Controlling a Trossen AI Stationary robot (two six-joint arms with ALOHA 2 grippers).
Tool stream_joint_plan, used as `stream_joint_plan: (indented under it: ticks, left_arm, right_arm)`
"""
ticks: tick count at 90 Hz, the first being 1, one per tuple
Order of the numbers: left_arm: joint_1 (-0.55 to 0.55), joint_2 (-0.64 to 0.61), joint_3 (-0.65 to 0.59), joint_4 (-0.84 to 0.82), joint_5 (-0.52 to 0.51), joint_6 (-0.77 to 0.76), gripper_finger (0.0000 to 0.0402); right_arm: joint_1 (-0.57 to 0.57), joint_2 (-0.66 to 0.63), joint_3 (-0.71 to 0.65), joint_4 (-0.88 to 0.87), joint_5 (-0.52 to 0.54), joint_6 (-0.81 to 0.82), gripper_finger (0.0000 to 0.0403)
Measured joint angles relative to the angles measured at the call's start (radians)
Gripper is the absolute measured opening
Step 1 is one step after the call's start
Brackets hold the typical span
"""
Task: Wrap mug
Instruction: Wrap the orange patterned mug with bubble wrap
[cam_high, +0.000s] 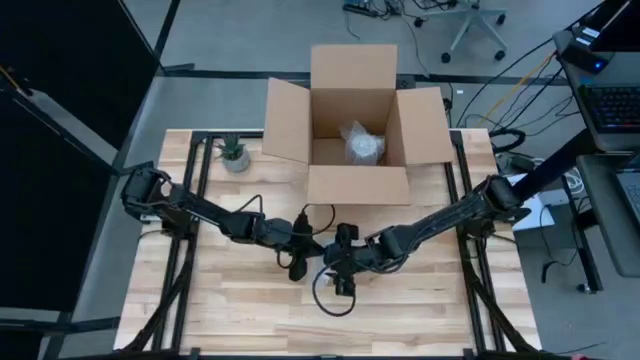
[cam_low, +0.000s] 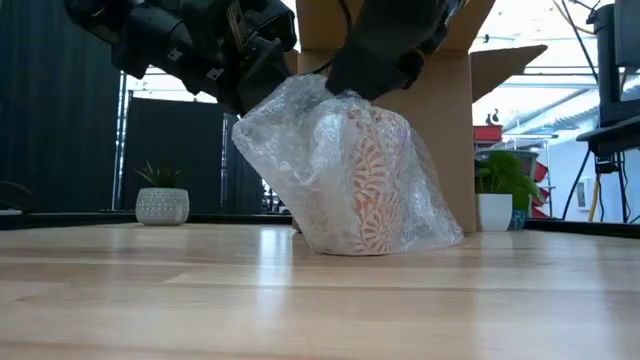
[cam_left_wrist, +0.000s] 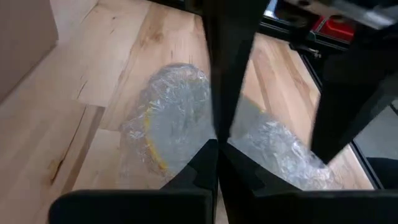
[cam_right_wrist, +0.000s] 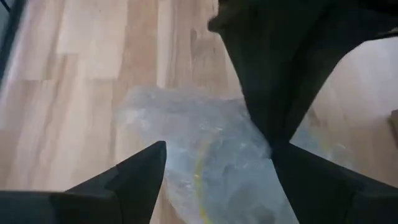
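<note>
A mug with a red-and-white pattern (cam_low: 365, 190) stands upright on the wooden table, its base on the boards, under a loose sheet of clear bubble wrap (cam_low: 290, 150). My left gripper (cam_low: 262, 80) is shut at the wrap's raised left side. My right gripper (cam_right_wrist: 221, 155) is open above the mug, both fingers over the wrapped bundle (cam_right_wrist: 205, 155). In the high view both grippers (cam_high: 300, 260) (cam_high: 345, 268) meet at the table's middle and hide the mug. My left gripper is shut on the bubble wrap near its upper left edge (cam_low: 268, 112), coming slanting down from the table's left. That part of the wrap is drawn up off the mug, and the lower part lies on the table. The fingertips (cam_left_wrist: 219, 155) hide the exact spot. My right gripper comes from above, and one finger (cam_low: 355, 75) lies against the wrap over the mug's top (cam_low: 345, 100). The other finger is hidden behind the arm.
An open cardboard box (cam_high: 355, 190) stands at the table's far edge with a wrapped bundle (cam_high: 362, 143) inside. A small potted plant (cam_high: 234, 155) sits at the far left. A dark cable loop (cam_high: 335, 300) lies just near of the grippers.
</note>
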Motion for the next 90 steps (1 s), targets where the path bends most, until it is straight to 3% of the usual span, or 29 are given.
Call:
stream_joint_plan:
  ticks: [65, 90]
  left_arm:
    - [0.000, 0.000, -0.001, -0.003, 0.007, 0.000, 0.0000]
    - [0.000, 0.001, 0.000, 0.007, 0.010, -0.001, 0.0000]
  right_arm:
    - [-0.004, 0.008, -0.001, 0.014, -0.038, -0.014, 0.0279]
    - [-0.003, -0.031, -0.004, -0.153, -0.055, -0.055, 0.0279]
